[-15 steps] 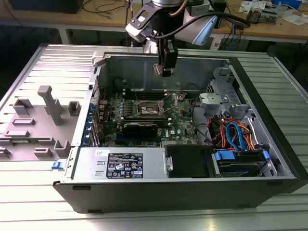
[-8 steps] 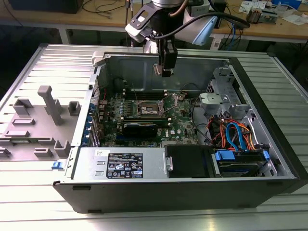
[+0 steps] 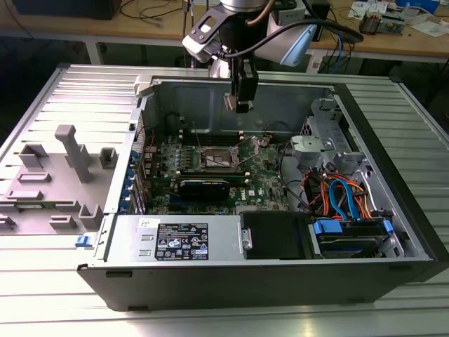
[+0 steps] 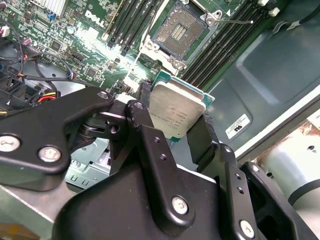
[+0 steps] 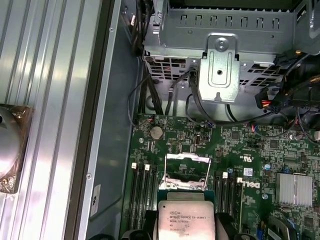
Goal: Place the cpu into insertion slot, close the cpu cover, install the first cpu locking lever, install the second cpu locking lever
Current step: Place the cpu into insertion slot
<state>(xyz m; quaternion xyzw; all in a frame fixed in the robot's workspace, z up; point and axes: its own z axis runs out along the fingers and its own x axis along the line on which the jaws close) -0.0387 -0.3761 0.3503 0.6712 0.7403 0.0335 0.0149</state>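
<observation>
The end effector [image 3: 242,104] grips the cpu [image 4: 174,107] tight between its two black fingers [image 4: 200,140]. The cpu hangs in the air over the open computer case [image 3: 245,281]. The insertion slot [image 4: 179,27] lies open below on the green board [image 4: 85,45], well apart from the cpu.

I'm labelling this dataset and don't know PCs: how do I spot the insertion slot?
Inside the open computer case, find the green motherboard. Near its middle sits the insertion slot. It's a square, metal-rimmed recess, unlike the long narrow memory slots flanking it.
</observation>
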